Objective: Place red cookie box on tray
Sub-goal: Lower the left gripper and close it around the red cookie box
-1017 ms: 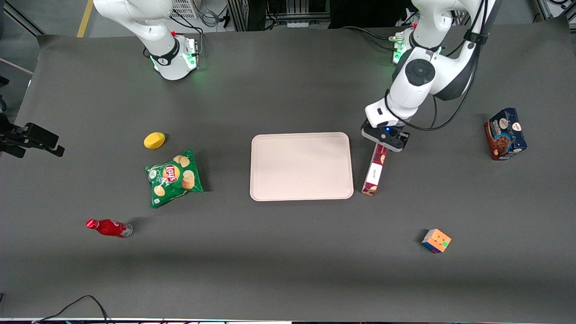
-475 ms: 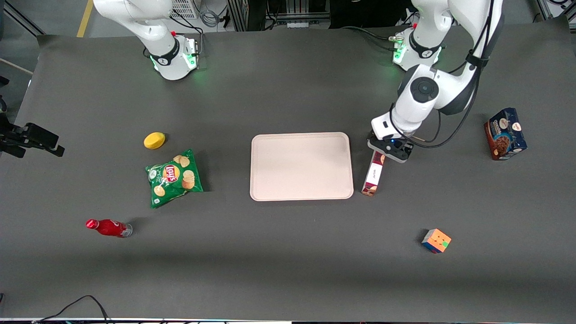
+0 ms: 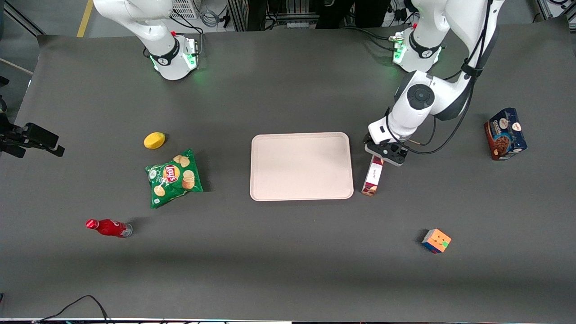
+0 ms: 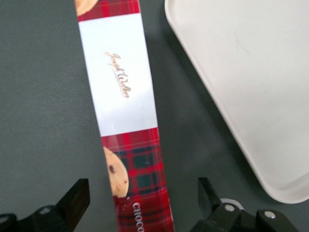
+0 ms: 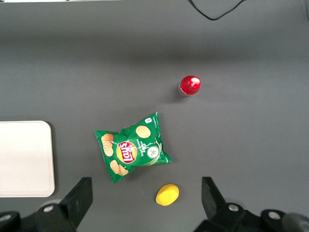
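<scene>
Since 1.0 s ago the left arm's wrist shifts along the red cookie box (image 3: 373,176) toward the front camera and appears lower over it; box and tray (image 3: 300,166) unchanged.

Gripper (image 4: 142,200): above the box end that lies farther from the front camera. Fingers (image 4: 77,199) spread wide, one on each long side of the carton, clear table showing between each finger and the carton wall. Nothing held.

Red cookie box: flat on the dark table, just beside the tray's short edge on the working arm's side, roughly parallel to it, a narrow gap between. Not on the tray.

Handling (judgement): thin cardboard carton, likely light, stiff along its length, walls apt to dent under a hard squeeze. Printed surface looks smooth, possibly slippery. Narrow width suits the finger opening. A grasp near this end would leave the long remainder hanging and prone to droop or swing; taking it across the width nearer the white label (image 4: 118,75), about mid-length, seems steadier.

Hidden or unclear:
- front view: wrist covers the box end under it; fingertips not visible there.
- wrist view: both box ends cut off; only one tray corner (image 4: 251,82) shows.
- finger height above the table cannot be told.
- box contents and fill unknown.
</scene>
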Robot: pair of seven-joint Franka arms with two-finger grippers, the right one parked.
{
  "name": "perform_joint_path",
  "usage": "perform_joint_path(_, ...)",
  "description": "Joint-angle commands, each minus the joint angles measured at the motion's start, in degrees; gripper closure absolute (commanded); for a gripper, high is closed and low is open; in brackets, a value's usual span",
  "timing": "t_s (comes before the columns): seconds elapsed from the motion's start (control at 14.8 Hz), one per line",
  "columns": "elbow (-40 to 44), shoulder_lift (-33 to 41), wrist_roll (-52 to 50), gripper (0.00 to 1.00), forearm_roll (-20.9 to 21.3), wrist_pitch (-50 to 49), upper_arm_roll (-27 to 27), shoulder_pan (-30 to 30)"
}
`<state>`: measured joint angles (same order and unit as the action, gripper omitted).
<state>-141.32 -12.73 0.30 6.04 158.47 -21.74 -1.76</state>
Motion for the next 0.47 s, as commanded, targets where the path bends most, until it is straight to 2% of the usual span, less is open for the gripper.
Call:
perform_joint_path(0.0,1.4,-1.95,-1.61,0.03,0.99,1.31,0.29,-0.61)
perform_joint_path(0.07,1.75,-2.21,-1.7,0.1,0.99,1.32,0.21,-0.61)
perform_joint_path(0.2,2.19,-2.56,-1.7,0.33,0.99,1.32,0.21,-0.7)
perform_joint_path(0.41,2.46,-2.92,-1.61,0.82,0.99,1.32,0.21,-0.62)
